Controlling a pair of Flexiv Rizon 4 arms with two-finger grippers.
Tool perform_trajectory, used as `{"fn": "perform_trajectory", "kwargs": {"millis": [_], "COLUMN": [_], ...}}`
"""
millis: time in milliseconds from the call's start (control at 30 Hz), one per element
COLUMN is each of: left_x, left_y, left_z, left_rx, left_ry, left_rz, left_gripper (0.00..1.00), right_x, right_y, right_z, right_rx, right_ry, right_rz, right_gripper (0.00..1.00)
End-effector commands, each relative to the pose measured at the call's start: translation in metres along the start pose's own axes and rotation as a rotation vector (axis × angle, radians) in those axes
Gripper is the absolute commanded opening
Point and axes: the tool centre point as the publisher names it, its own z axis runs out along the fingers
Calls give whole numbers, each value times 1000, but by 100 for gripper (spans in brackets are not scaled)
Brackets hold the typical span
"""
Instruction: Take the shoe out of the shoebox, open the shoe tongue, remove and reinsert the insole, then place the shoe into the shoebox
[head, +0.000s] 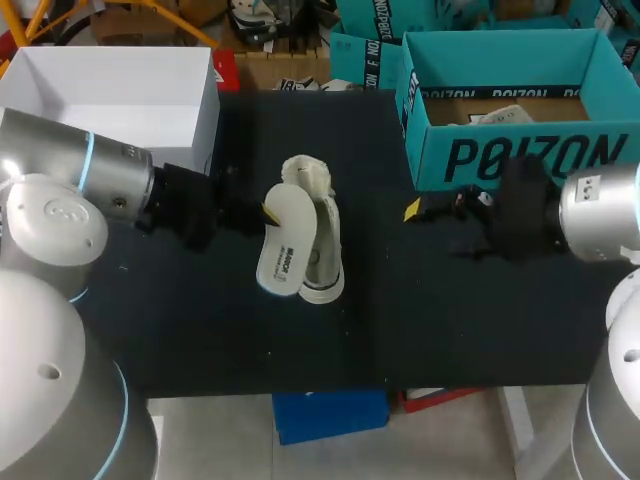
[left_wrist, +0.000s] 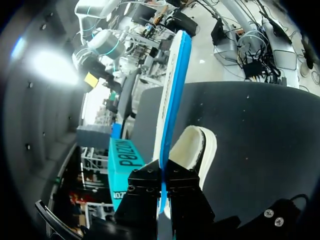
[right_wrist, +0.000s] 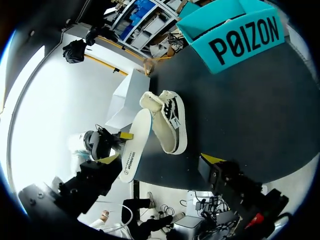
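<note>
A white shoe (head: 322, 240) stands upright on the black table, mid-table. My left gripper (head: 266, 213) is shut on one end of the white insole (head: 281, 252), which hangs tilted beside the shoe. In the left wrist view the insole (left_wrist: 172, 90) runs edge-on, its blue underside showing, out from between the shut left gripper (left_wrist: 164, 175), with the shoe (left_wrist: 194, 146) just beyond. My right gripper (head: 425, 212) stands open to the right of the shoe, near the teal shoebox (head: 520, 150). From the right wrist, the right gripper (right_wrist: 160, 162) is spread wide, short of the insole (right_wrist: 135, 146) and shoe (right_wrist: 171, 121).
The open teal shoebox (right_wrist: 240, 32) stands at the back right with paper inside. A white open box (head: 120, 95) stands at the back left. The black table (head: 460, 320) has free room in front of the shoe and toward the right.
</note>
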Motion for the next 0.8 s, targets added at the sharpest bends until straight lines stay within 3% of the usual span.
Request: {"fn": "perform_trajectory", "kwargs": {"millis": [33,533,800], "left_x": [-3,-14,-7], "left_y": [-1,-9,-34], "left_z": [5,14,24], "left_rx": [3,70,156], "left_ry": [70,112,162], "left_rz": [1,8,-54], "left_gripper": [0,0,0], "right_x": [-2,-2,-2], "right_y": [-3,-3,-3], "right_z": [-22,-22,-22], "right_rx": [5,5,5], "right_ry": [44,44,44], "right_rz": [-22,-22,-22], "right_gripper": [100,100,100]}}
